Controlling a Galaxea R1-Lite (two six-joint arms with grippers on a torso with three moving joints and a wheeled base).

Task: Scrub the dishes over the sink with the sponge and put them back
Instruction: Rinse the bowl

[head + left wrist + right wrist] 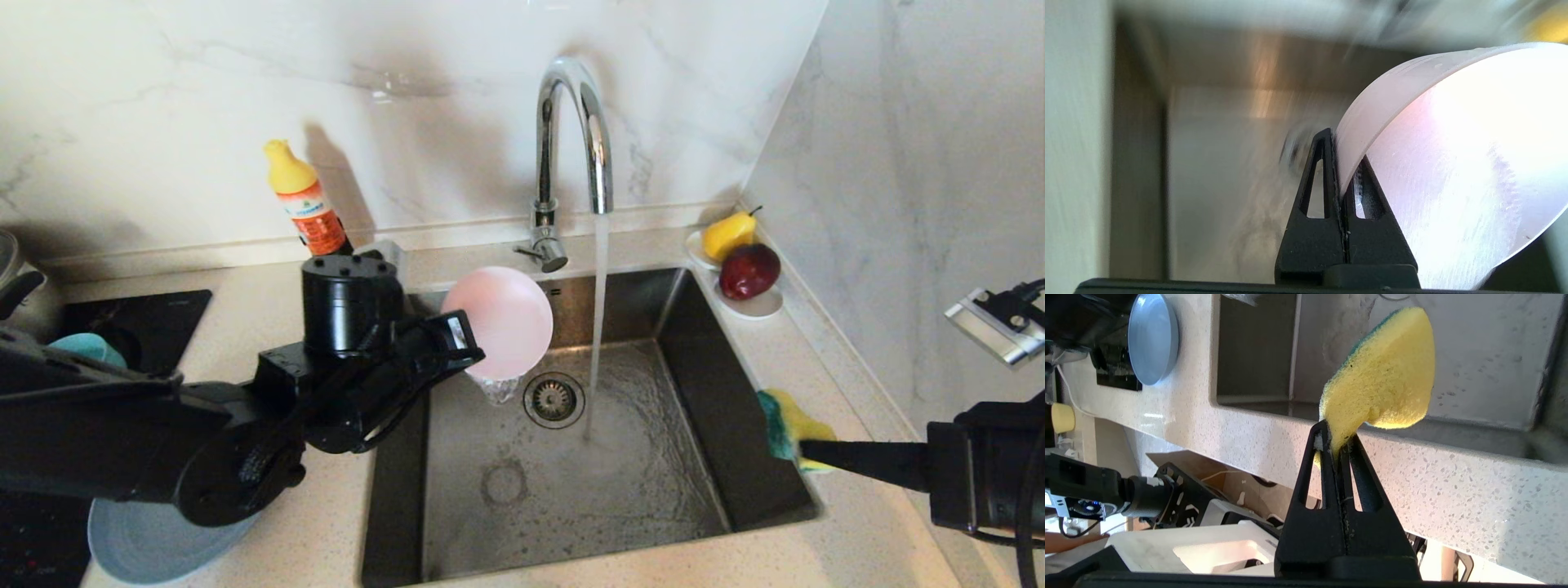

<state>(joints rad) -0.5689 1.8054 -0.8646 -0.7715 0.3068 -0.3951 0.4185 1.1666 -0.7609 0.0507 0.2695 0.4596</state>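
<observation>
My left gripper (472,354) (1337,163) is shut on the rim of the pale pink bowl (502,322) (1453,163). It holds the bowl tipped on edge above the back left of the steel sink (506,490), and water drips from the bowl's lower edge. At the sink's right rim, my right gripper (804,449) (1337,437) is shut on the yellow sponge (796,425) (1384,375), whose green side faces the basin. The grey-blue plate (147,539) (1153,337) lies on the counter at the front left, partly under my left arm. A teal bowl (90,347) shows behind that arm.
The tap (571,131) is running, its stream (598,310) landing right of the drain strainer (553,398). An orange soap bottle (306,204) stands at the back left. A white dish (755,306) with a pear and an apple sits at the back right corner. A dark hob (139,322) is at left.
</observation>
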